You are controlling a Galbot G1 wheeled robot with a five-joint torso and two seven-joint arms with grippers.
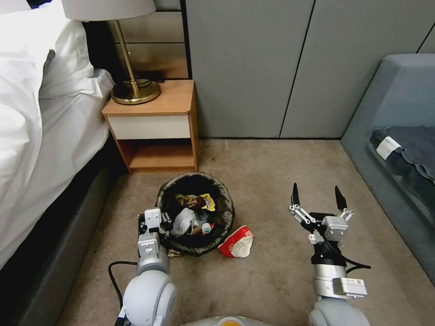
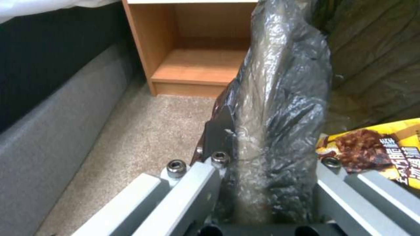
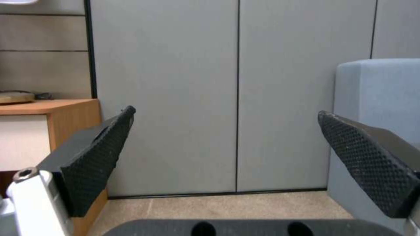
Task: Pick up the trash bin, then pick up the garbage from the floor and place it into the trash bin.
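Observation:
The trash bin (image 1: 225,204), lined with a dark crinkly bag, is held up off the carpet in front of the nightstand. My left gripper (image 1: 162,221) is shut on its near-left rim; in the left wrist view the bag-covered rim (image 2: 280,82) runs between the jaws of the left gripper (image 2: 267,154). Inside the bin lie a yellow snack wrapper (image 1: 200,201) (image 2: 376,147), white tissue (image 1: 182,222) and other scraps. One piece of garbage, a crushed red-and-white wrapper (image 1: 236,242), lies on the floor by the bin's right side. My right gripper (image 1: 317,192) (image 3: 226,113) hangs open over bare carpet right of it, holding nothing.
A wooden nightstand (image 1: 154,122) with a brass lamp (image 1: 135,90) stands behind the bin. The bed (image 1: 36,127) runs along the left, a grey sofa (image 1: 398,149) along the right, grey wall panels (image 1: 272,68) at the back. Open carpet (image 1: 272,280) lies between my arms.

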